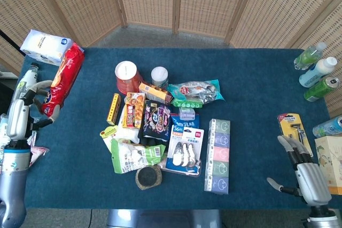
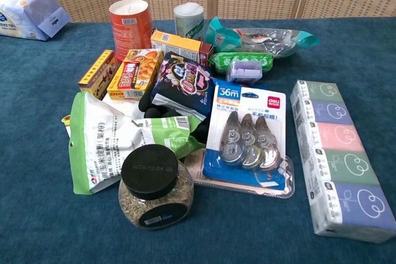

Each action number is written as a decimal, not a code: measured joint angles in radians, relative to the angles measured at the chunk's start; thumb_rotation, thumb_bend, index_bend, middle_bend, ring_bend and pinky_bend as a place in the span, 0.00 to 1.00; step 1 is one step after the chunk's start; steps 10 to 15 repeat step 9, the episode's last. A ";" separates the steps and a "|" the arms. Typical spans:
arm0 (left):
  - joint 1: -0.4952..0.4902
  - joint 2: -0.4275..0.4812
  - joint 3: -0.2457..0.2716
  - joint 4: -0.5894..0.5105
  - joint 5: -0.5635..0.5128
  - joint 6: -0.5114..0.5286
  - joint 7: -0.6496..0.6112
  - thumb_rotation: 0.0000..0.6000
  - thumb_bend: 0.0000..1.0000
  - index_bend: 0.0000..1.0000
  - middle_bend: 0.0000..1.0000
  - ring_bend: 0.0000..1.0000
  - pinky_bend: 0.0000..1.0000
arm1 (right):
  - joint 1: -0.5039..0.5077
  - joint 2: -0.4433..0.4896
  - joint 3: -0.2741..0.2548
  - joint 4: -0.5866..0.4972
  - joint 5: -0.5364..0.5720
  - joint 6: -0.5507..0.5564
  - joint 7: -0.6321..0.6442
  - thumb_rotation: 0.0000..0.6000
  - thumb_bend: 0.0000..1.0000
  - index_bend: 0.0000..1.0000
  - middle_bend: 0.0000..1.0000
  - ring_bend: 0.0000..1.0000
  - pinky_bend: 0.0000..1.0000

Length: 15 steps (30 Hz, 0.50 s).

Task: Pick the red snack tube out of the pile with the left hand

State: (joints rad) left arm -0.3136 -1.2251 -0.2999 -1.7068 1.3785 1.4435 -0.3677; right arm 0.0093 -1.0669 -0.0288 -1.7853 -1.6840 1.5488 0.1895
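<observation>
Left hand (image 1: pixel 24 108) grips the red snack tube (image 1: pixel 63 78) at its lower end, tube tilted up and away, lifted at the far-left edge of the counter (image 1: pixel 256 78), well apart from the pile and just near the white-blue pack (image 1: pixel 51 48) in the far-left corner. Pile sits mid-counter: orange canister (image 1: pixel 126 77), yellow box (image 1: pixel 113 108), green-white bag (image 1: pixel 133 156), jar (image 1: pixel 148 178). Right hand (image 1: pixel 302 172) holds nothing, fingers spread, at the near-right edge beside the razor pack (image 1: pixel 292 132).
</observation>
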 measured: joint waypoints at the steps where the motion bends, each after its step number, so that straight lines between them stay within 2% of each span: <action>1: -0.003 0.002 0.000 -0.006 0.005 -0.001 -0.001 1.00 0.50 0.60 0.58 0.74 0.69 | 0.000 -0.003 -0.001 0.003 0.000 0.000 0.001 1.00 0.16 0.04 0.00 0.00 0.03; 15: -0.043 -0.024 -0.003 -0.018 0.020 -0.023 0.017 1.00 0.50 0.60 0.58 0.74 0.69 | -0.011 -0.007 -0.004 0.013 0.009 0.012 -0.005 1.00 0.16 0.05 0.00 0.00 0.03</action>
